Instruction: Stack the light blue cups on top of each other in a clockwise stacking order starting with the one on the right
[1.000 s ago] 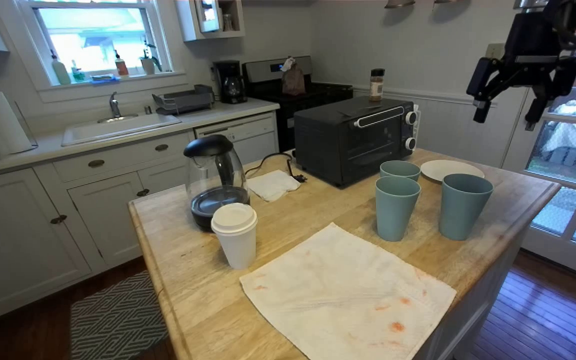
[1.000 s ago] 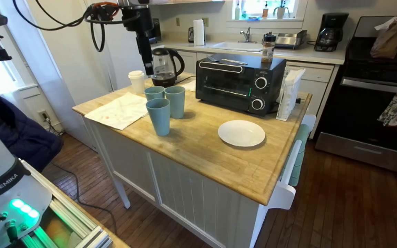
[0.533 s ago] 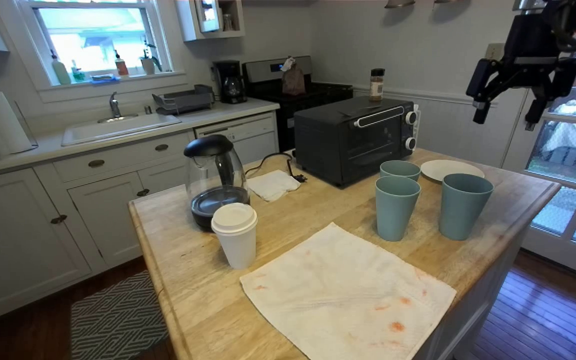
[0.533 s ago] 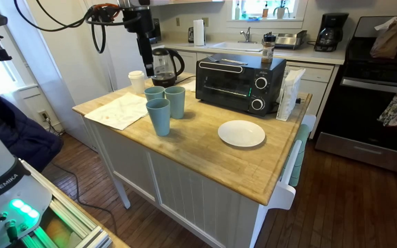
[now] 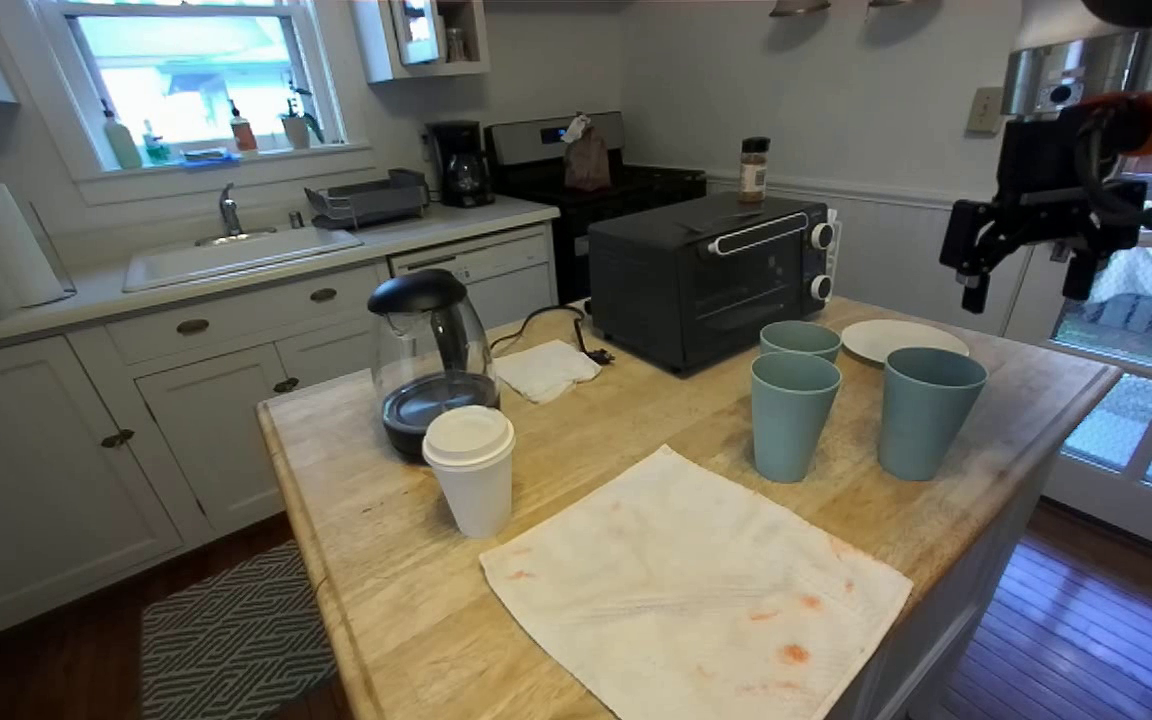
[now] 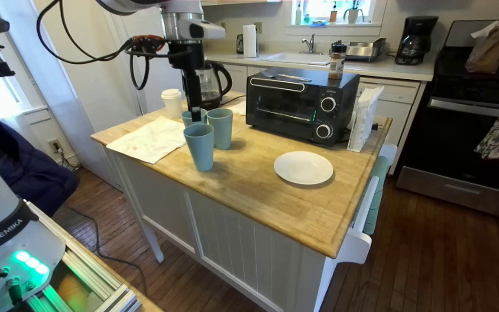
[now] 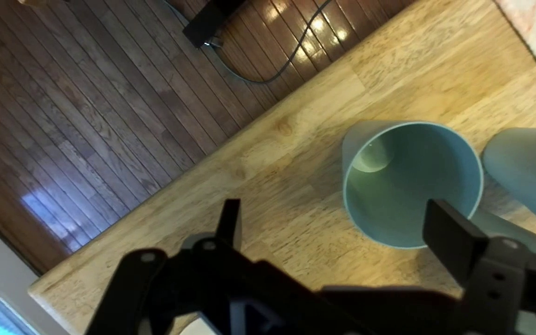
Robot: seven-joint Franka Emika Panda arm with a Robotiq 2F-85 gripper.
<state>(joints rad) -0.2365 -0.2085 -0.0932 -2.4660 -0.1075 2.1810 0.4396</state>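
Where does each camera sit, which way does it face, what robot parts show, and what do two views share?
An exterior view: raised, near the white cloth, facing the light blue cups and oven; arm, end effector upper right.
An exterior view: raised, near the robot base, facing the sink across the tabletop; base, arm, end effector show.
Wrist view: at the end effector, facing down at cups and floor; fingers show.
Both exterior views share all three cups, oven and kettle.

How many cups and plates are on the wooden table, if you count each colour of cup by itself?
Light blue cups: 3
White cup with a lid: 1
White plate: 1
Total: 5
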